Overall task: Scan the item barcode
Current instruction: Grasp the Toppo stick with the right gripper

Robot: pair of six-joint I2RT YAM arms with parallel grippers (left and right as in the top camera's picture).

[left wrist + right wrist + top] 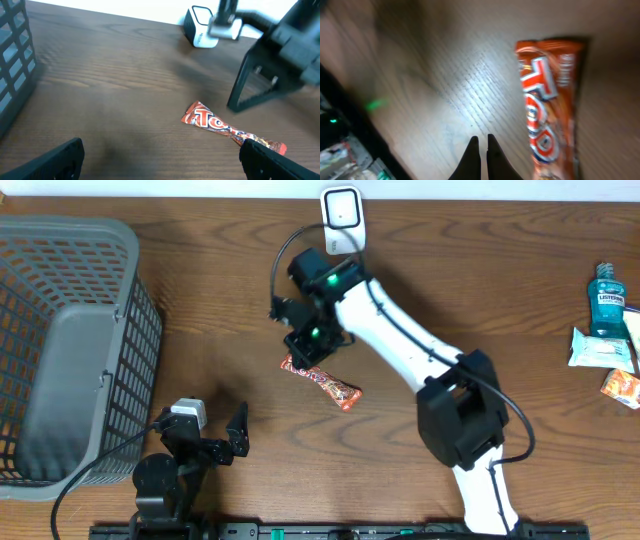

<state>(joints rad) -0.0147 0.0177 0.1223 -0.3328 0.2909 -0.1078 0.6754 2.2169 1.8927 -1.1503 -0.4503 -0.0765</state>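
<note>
Item: snack bar, mid-desk, lying loose; I judge it not yet scanned. My right gripper is pinched shut, empty, beside it. My left gripper is spread wide, empty. The scanner waits at the far edge.

White "To" legible on red candy wrapper.

Gray mesh basket sits at the far left of the wooden table. At the far right edge stands a blue mouthwash bottle, a white packet just below it, and an orange packet beside that.
</note>
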